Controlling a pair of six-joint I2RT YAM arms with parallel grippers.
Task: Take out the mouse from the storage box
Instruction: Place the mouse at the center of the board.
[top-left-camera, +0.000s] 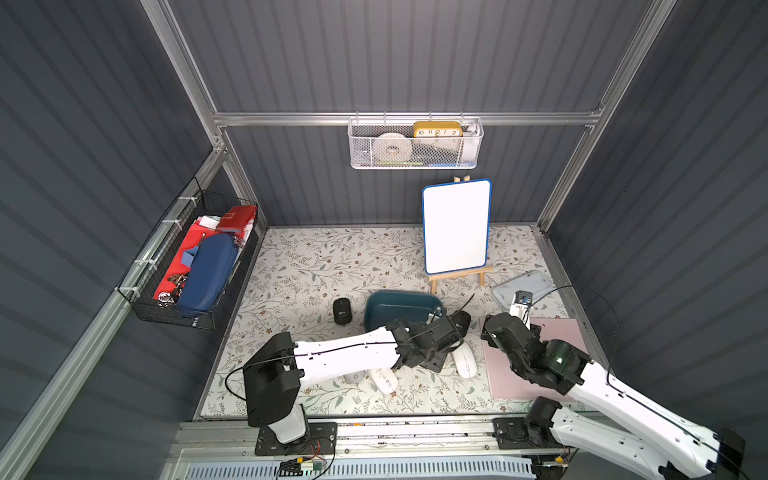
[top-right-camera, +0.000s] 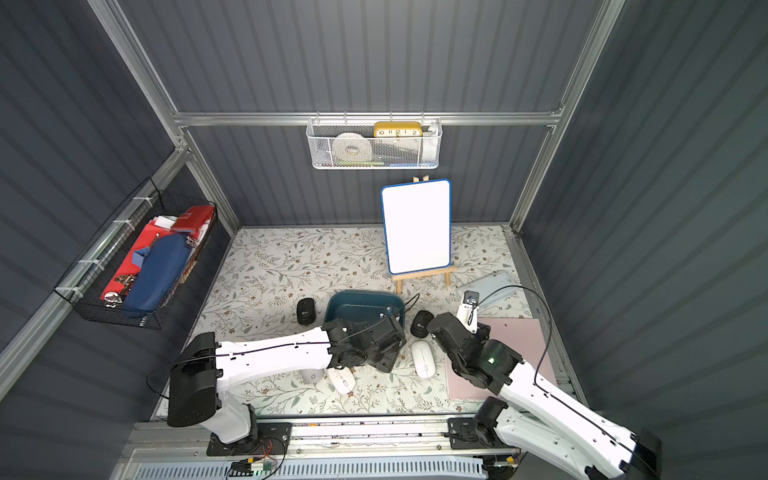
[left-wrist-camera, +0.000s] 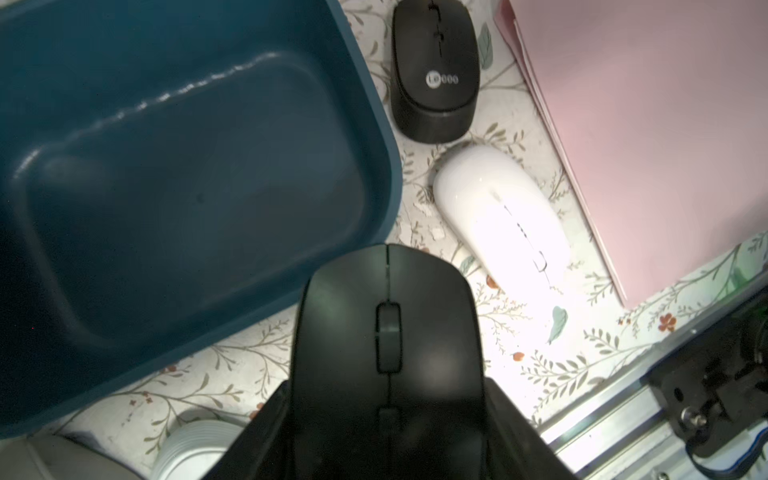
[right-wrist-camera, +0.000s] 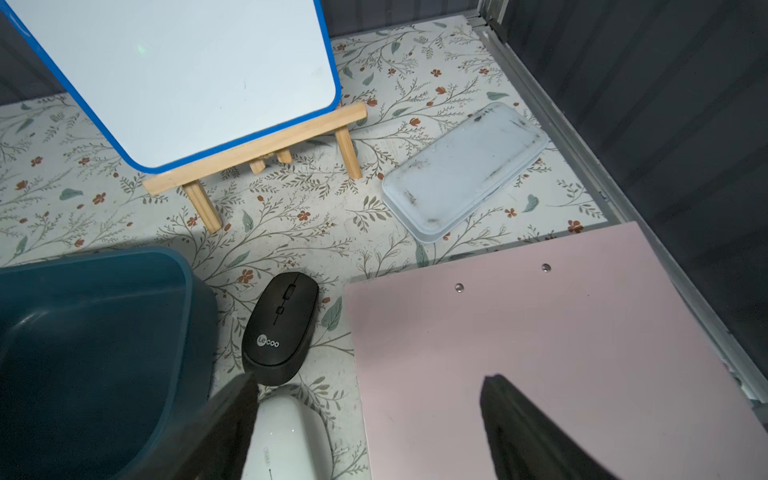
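Mouse (left-wrist-camera: 388, 332) sat clamped in the left end effector (left-wrist-camera: 386, 419), at the empty storage box (left-wrist-camera: 166, 166) rim. Only placing seemed left; the right end effector (right-wrist-camera: 372, 399) gaped.

Top views overhead, wrist views close, both showing storage box (left-wrist-camera: 187, 187)

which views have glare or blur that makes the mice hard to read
Left wrist: the white mouse is blown out by glare, a highlight streaks the storage box floor, and the held black mouse is dark and low in contrast. Right wrist: the fingers are dark blurs, the rest is sharp. Both top views: even light, no strong glare.
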